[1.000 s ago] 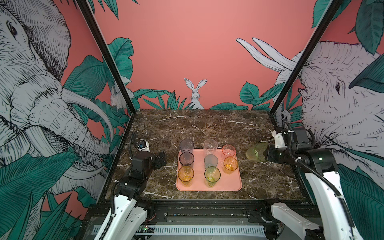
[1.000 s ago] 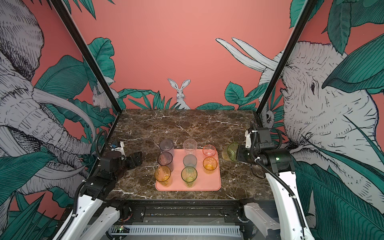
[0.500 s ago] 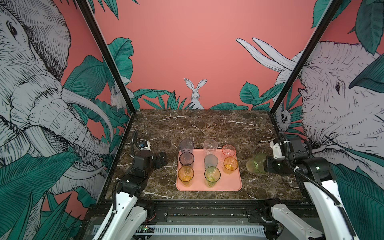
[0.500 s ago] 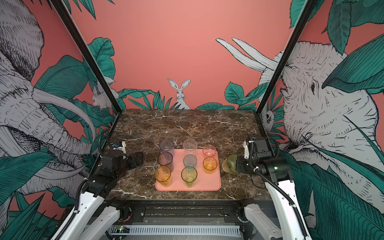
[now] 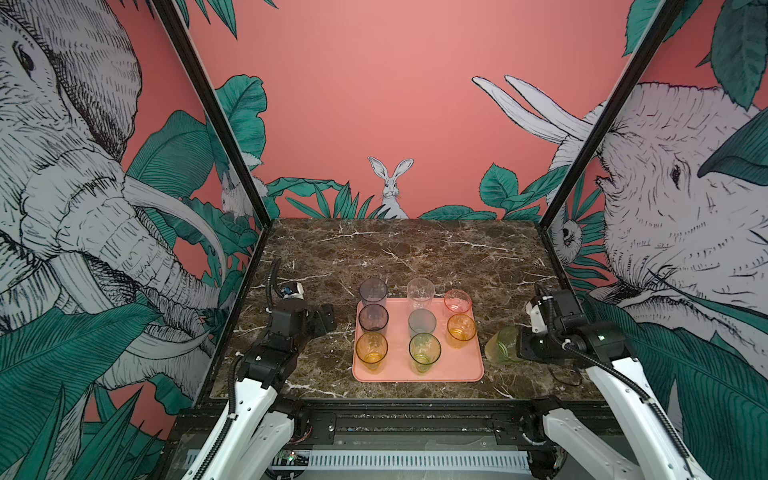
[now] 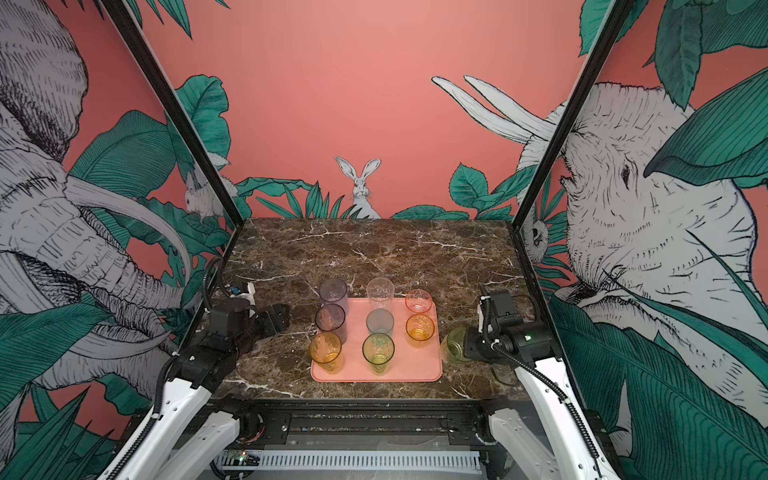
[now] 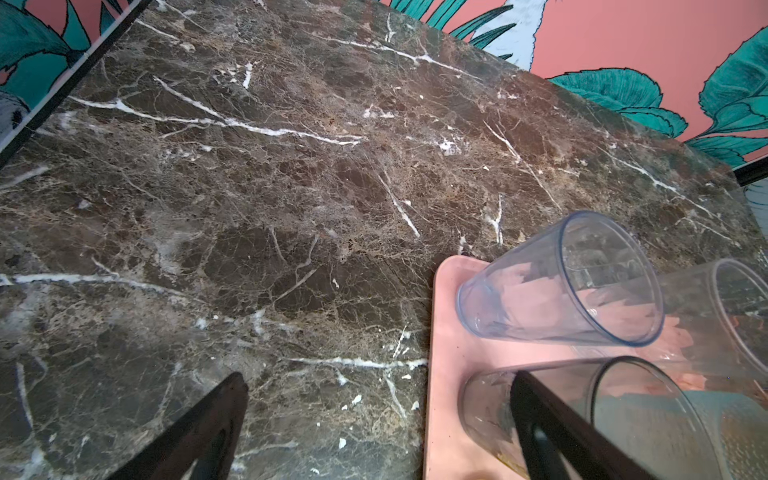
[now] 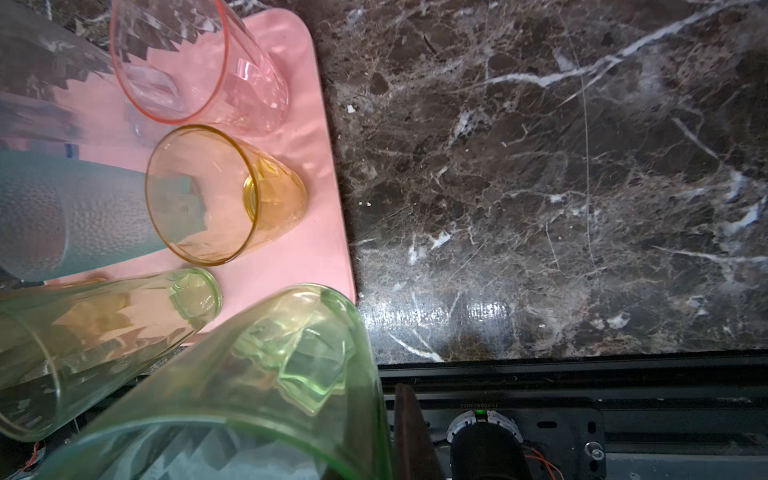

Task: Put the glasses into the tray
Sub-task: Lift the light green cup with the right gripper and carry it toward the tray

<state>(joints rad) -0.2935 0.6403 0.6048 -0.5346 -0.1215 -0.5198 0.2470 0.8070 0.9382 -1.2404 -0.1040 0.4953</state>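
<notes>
We hold the last glass, the pale green one (image 5: 500, 347), in the right gripper (image 5: 518, 347), whose jaws are pinched almost together on its thin wall. It hangs tilted just beside the right edge of the tray (image 5: 455, 370), over the table (image 5: 415, 249) and not yet in. The other eight glasses stand upright on the tray. The left gripper (image 5: 325, 318) sits left of the tray, its jaws wide apart and holding nothing. Our worry is the tilt and the thin pinch. The smooth wall could slip, the base could land on the raised rim and topple, or a swing inward could knock the amber glass (image 5: 461, 330). Both top views show the free front right corner of the tray. The right wrist view shows instead how close the held glass (image 8: 257, 390) comes to the tray corner and to the green glass (image 8: 95, 332) standing there. It shows only one finger (image 8: 409, 436), so we cannot tell where the other sits.
</notes>
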